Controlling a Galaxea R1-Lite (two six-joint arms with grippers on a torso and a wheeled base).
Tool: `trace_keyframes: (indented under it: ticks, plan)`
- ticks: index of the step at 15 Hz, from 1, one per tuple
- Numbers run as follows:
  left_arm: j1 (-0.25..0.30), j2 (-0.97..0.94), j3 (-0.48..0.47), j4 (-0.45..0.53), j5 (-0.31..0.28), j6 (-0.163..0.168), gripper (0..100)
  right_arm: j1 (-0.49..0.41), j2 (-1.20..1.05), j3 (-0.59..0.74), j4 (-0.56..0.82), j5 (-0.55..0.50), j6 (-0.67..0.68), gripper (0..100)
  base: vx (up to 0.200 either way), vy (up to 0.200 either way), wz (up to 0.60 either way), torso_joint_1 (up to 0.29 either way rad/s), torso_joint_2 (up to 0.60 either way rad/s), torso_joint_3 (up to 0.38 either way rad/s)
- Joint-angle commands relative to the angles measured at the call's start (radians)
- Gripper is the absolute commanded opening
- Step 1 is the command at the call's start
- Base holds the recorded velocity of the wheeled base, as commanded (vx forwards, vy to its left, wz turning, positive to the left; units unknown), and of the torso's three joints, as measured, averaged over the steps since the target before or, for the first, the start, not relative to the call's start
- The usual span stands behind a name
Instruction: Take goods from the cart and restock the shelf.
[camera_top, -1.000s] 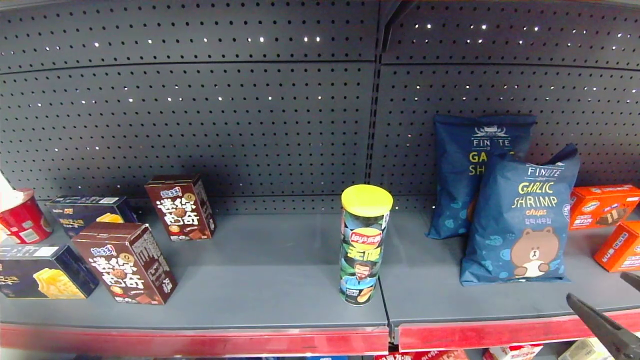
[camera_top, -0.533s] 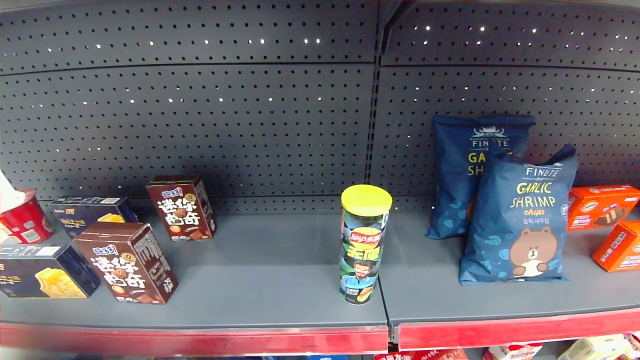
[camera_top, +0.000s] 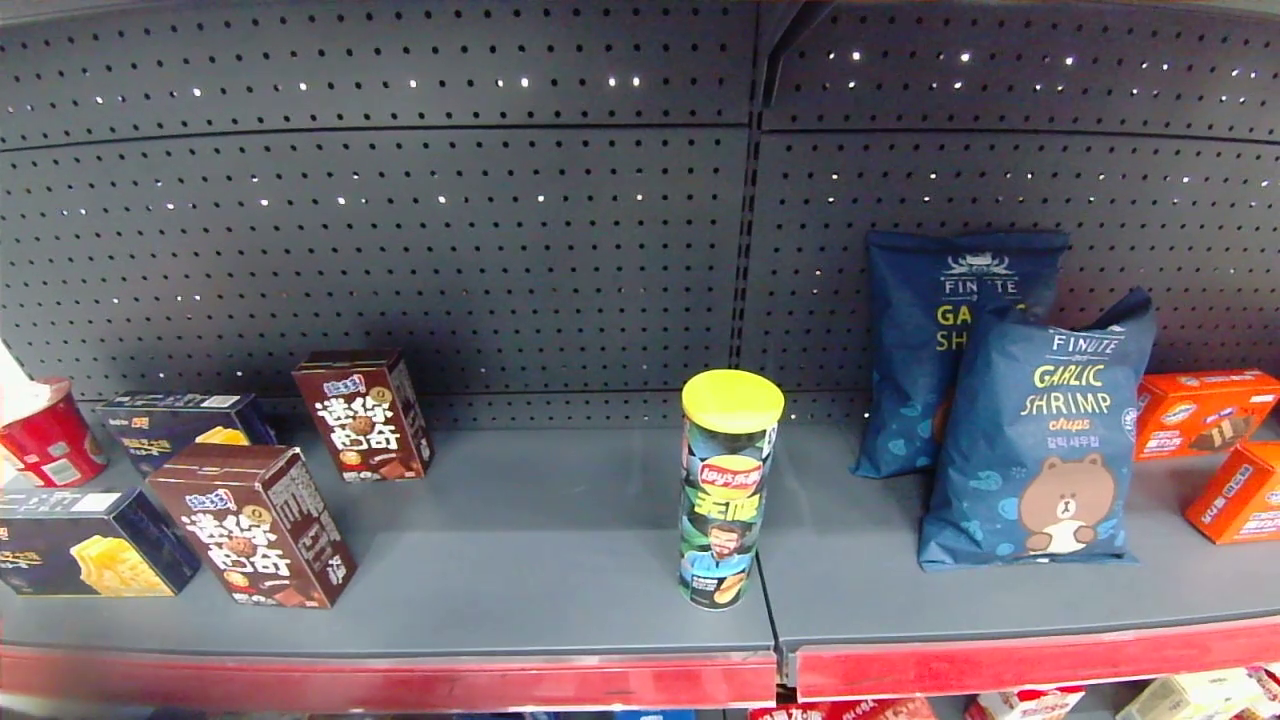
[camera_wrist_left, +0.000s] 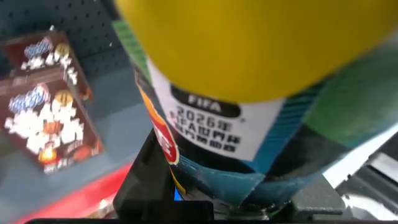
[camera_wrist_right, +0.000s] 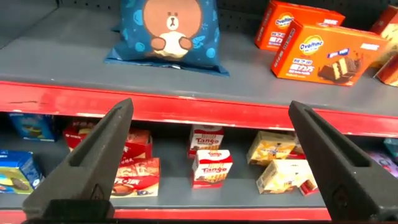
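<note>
- In front of the shelf's red lip, on the robot's right, the right fingers have drawn back and down over the last second. They hang spread wide and empty, facing the bear bag and the orange boxes.
- On the shelf itself nothing has shifted. The standing can is upright at the seam between the two boards, and the brown boxes and blue bags sit where they were.
- The left fingers look clamped on the lower body of a second, yellow-lidded can, the held can. It sits low, just off the shelf's front edge on the brown boxes' side, and is not yet set down.
- My reading is that the right arm has cleared out of the way, so the next placement falls to the left arm.
- The bare stretch of board between the brown boxes and the standing can looks like the natural spot for it.
- The held can will need lifting over the red lip and setting down upright, clear of the nearest brown box.
</note>
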Motion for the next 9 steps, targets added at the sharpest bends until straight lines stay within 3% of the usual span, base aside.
trace_keyframes:
  ticks: [1,3,5,6,9]
  plan:
    - [-0.002,0.218,-0.004,-0.12,-0.031,0.0,0,0.0,0.001,0.002,0.001,0.003,0.002,100,0.0,0.0,0.0,0.0,0.0,0.0]
    - [-0.002,0.378,-0.004,-0.27,-0.039,0.0,0,0.0,0.001,0.002,0.001,0.004,0.002,100,0.0,0.0,0.0,0.0,0.0,0.0]
    - [-0.006,0.415,-0.004,-0.302,-0.039,0.002,0,0.0,0.001,0.002,0.001,0.004,0.002,100,0.0,0.0,0.0,0.0,0.0,0.0]
    - [-0.046,0.573,-0.011,-0.446,-0.037,0.005,0,0.0,0.001,0.002,0.001,0.006,0.002,100,0.0,0.0,0.0,0.0,0.0,0.0]
    - [-0.051,0.746,-0.051,-0.569,-0.037,0.008,0,0.0,0.001,0.002,0.001,0.007,0.002,100,0.0,0.0,0.0,0.0,0.0,0.0]
